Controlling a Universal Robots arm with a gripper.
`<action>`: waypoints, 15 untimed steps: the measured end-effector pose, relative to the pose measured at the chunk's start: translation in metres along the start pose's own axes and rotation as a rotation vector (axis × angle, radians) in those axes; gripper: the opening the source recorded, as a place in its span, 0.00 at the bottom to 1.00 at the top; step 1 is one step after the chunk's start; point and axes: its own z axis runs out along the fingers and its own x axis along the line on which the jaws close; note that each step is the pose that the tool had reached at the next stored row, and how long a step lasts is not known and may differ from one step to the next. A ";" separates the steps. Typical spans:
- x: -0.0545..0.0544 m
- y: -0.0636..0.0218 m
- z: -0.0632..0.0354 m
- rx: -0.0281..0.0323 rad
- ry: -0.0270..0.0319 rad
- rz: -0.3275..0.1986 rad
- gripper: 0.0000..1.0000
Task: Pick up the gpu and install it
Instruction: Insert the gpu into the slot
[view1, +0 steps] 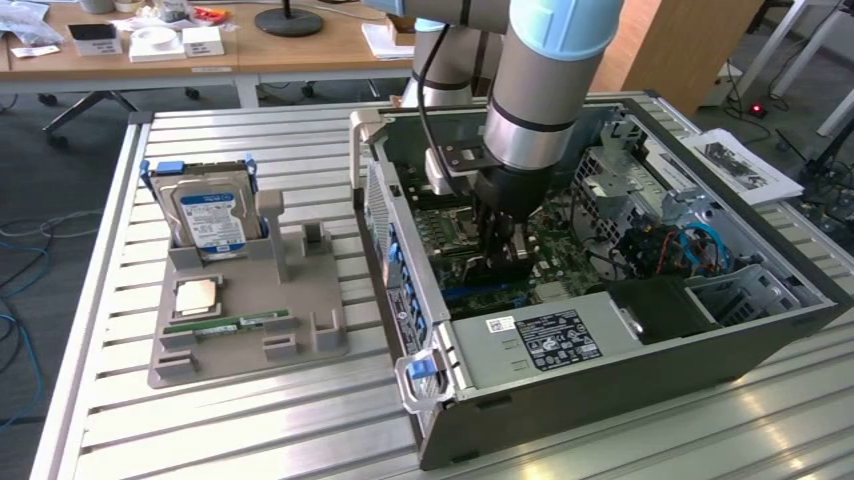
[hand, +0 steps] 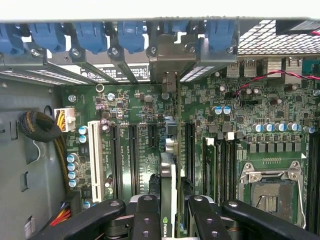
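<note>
The gpu (hand: 171, 200) stands on its edge between the two black fingers (hand: 147, 220) of the gripper (hand: 172, 222), which is clenched on it from both flat sides. In the wrist view the card runs from the gripper toward 12 o'clock, and its metal end bracket (hand: 172, 62) is at the rear wall of the case, among the blue slot latches (hand: 131, 35). In the exterior view the gripper (view1: 497, 262) is low inside the open computer case (view1: 694, 340), just above the motherboard (hand: 135, 100), so the card seems to be at or very near its slot.

The main risk, in my judgement, is a bad alignment. If the card's lower edge is a little beside the slot, a push downward would load the board and the connector, and the card may tilt or slip between the fingers. The bracket could also catch on the rear frame and hold one end higher than the other. I cannot tell from here if the connector is already inside the slot.

On the parts tray (view1: 247, 345) at 9 o'clock from the case, the hard drive (view1: 211, 215) and memory stick (view1: 247, 323) are well apart from this work.
</note>
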 end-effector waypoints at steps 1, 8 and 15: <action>0.000 0.0000 0.0000 0.0001 0.0000 0.000 0.26; 0.000 -0.0001 0.0001 0.0001 -0.0003 0.000 0.26; 0.000 -0.0001 0.0001 0.0002 -0.0003 0.000 0.26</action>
